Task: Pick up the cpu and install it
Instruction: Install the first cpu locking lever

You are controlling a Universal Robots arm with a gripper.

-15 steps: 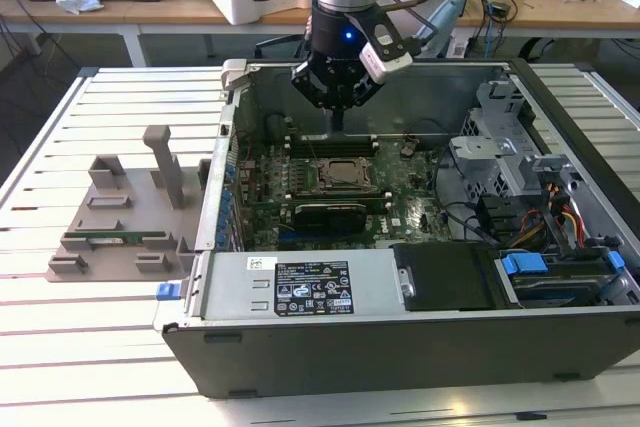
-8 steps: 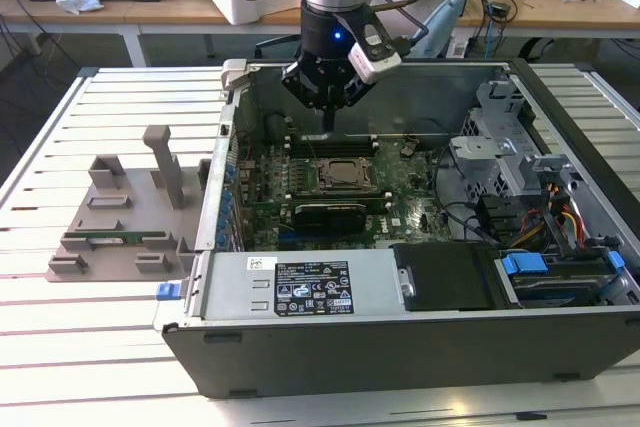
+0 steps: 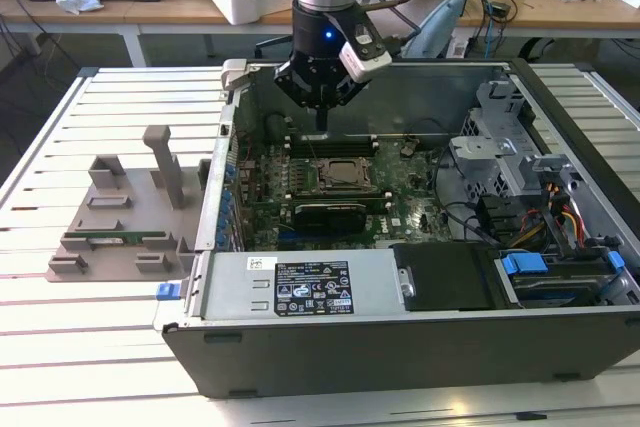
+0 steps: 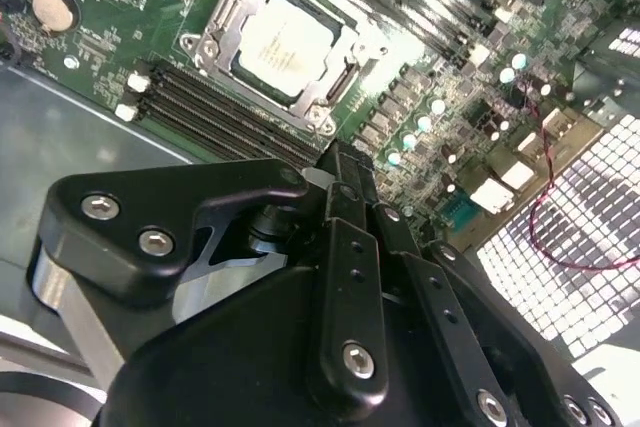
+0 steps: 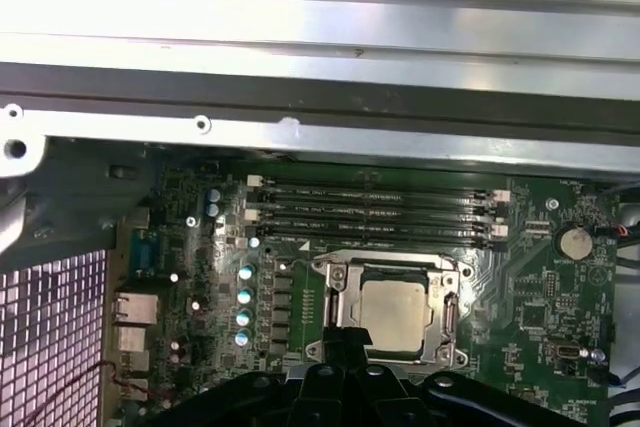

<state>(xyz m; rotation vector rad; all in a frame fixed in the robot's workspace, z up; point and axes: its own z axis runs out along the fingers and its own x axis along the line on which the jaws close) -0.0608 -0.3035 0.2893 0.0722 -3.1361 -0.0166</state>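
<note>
Your arm came straight down from above in the exterior view, its silver wrist section vertical with a blue light lit on the black collar below it. A white module sat clamped to the side of that collar. The gripper (image 3: pixel 322 123) pointed downward, its black fingers (image 4: pixel 347 182) drawn together into one narrow tip with nothing between them. In both wrist views the linkage bars converged toward that tip (image 5: pixel 345 355).
</note>
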